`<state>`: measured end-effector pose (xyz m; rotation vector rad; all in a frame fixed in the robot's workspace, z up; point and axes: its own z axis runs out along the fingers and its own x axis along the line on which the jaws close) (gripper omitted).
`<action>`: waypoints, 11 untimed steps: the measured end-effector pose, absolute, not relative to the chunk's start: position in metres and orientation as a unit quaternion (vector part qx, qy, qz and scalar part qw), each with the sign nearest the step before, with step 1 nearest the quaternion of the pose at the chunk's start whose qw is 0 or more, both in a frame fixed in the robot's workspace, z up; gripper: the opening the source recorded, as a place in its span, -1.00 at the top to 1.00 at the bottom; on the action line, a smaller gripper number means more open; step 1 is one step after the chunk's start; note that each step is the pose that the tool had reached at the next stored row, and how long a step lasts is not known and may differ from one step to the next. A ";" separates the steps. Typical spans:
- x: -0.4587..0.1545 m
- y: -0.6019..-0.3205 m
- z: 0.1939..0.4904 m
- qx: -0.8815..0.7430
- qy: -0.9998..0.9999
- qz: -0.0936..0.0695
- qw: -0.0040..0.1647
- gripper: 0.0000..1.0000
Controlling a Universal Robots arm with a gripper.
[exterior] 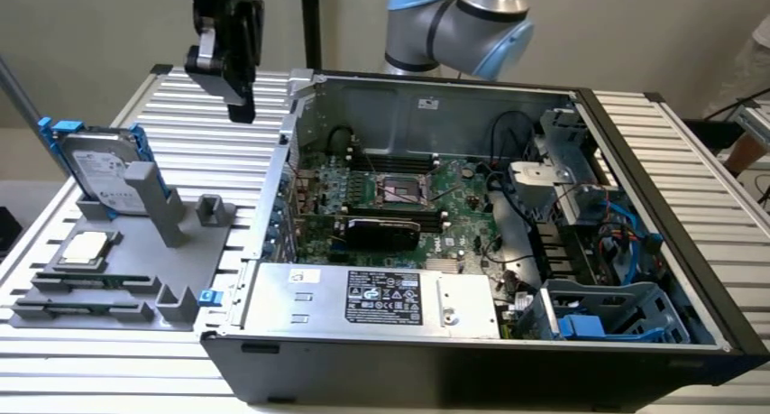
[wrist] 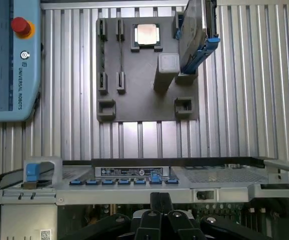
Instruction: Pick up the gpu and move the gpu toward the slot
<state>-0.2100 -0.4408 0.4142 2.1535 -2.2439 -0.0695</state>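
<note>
One gpu is what draws the eye first. Its black shroud faces up and it lies inside the open computer case, across the green motherboard. It is on the camera's side of the CPU socket and just beyond the silver power supply with its black label. Whether the card is seated in a connector I can't tell from here. The end effector is well apart from it, hanging in the air outside the case on the exterior view's left, above the ribbed metal worktop. Its fingers are pressed together with nothing between them. In the wrist view the end effector shows as dark fingers closed tight over the case's edge. On the worktop, to the exterior view's left of the case, sits a grey parts fixture. It carries a hard drive standing upright in blue rails, a square silver CPU chip lying flat, and memory sticks lying in their holders. In the wrist view a teach pendant with a red button lies on the worktop beside the fixture. A grey plastic drive cage fills the case's near corner on the exterior view's right. The arm's blue-and-silver joint stands beyond the case.
</note>
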 end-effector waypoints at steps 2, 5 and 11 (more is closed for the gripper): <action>-0.219 -0.441 0.414 0.692 -0.721 -0.020 0.013 0.79; -0.233 -0.441 0.414 0.692 -0.721 -0.017 0.010 0.79; -0.260 -0.441 0.415 0.692 -0.721 -0.014 0.006 0.79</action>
